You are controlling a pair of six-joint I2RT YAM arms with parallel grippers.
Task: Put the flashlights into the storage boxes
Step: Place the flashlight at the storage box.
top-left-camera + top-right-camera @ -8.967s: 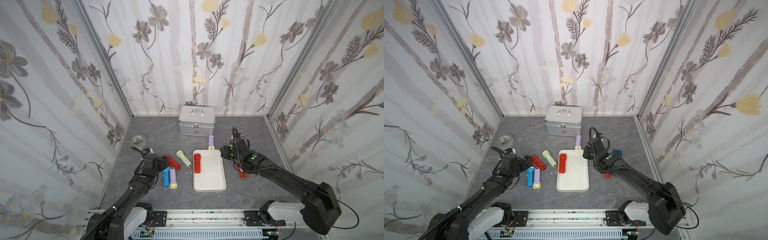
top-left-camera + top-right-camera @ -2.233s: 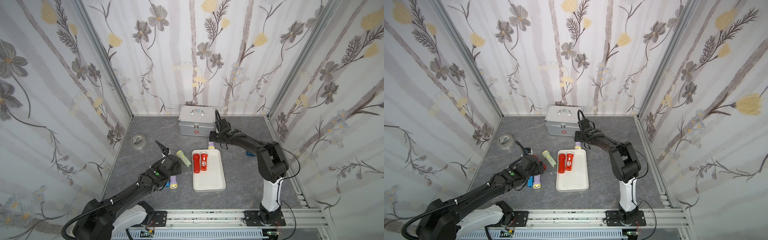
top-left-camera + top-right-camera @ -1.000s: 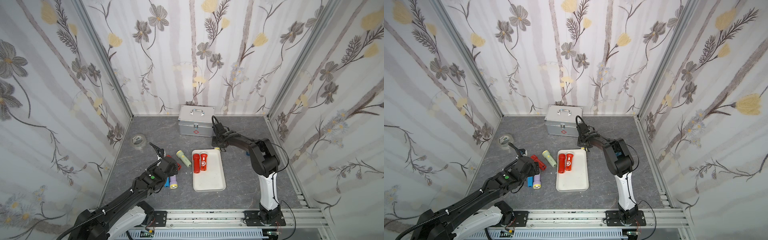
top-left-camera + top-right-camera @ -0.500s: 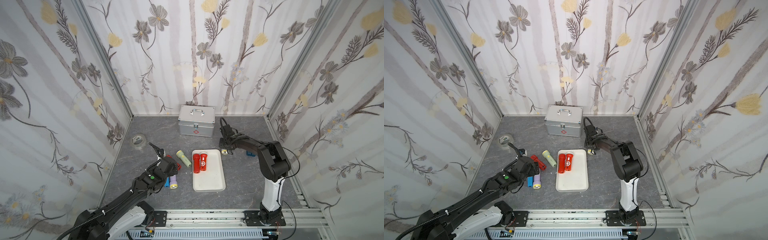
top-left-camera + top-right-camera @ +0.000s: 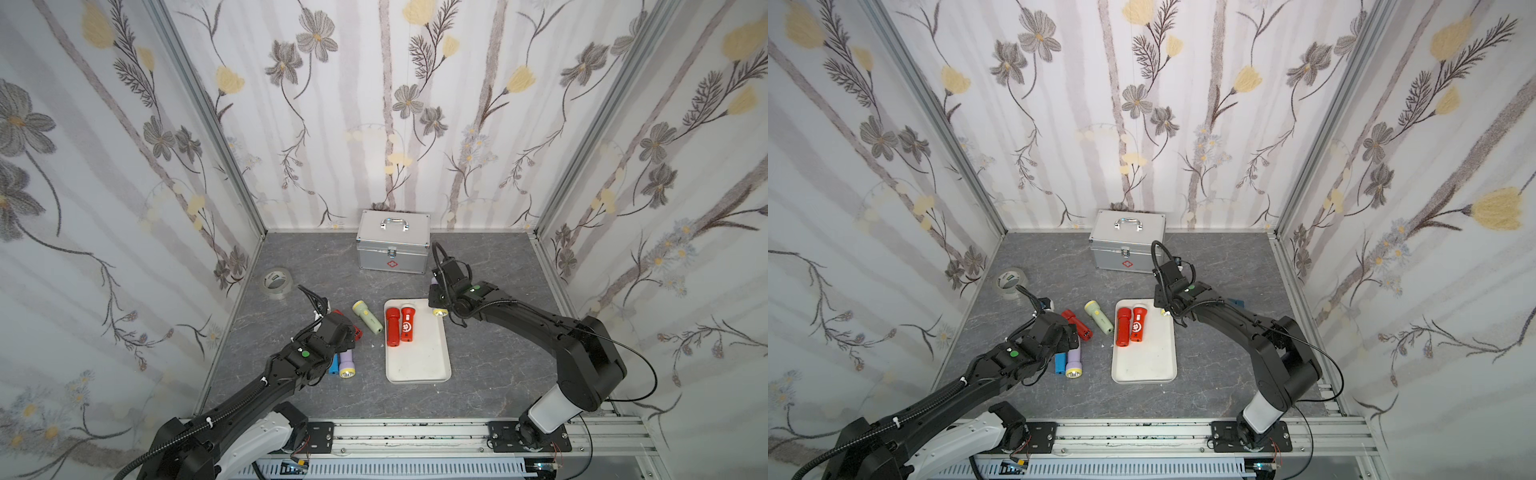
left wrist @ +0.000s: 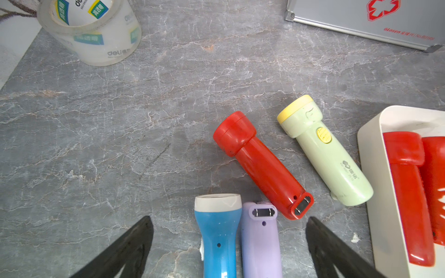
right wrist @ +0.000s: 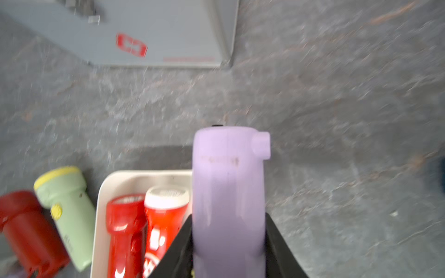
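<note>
- Nearest you, your left gripper stood wide open and empty above the blue flashlight and the second lilac flashlight. These lay side by side on the table, left of the tray. The gripper had drawn back there from the tray a couple of seconds before and had closed on neither.
- The white tray held two red flashlights side by side at its far end, where nine seconds back it had held only one. Its near half was bare, so you had room left.
- Left of the tray, the third red flashlight and the pale green flashlight lay on the table as before, the green one close beside the rim.
- Farther on came the real change. Your right gripper had closed on the held lilac flashlight and lifted it from beside the tray's far edge, where it had lain a second earlier. It hung over the tray's far right corner, yellow head down.
- By my judgement this was the third of seven: two in, one in hand, four on the table. The next move called for laying it flat beside the red pair before the jaws opened, or it could tip over the low rim.
- At the back, the silver case and the tape roll had not moved.
</note>
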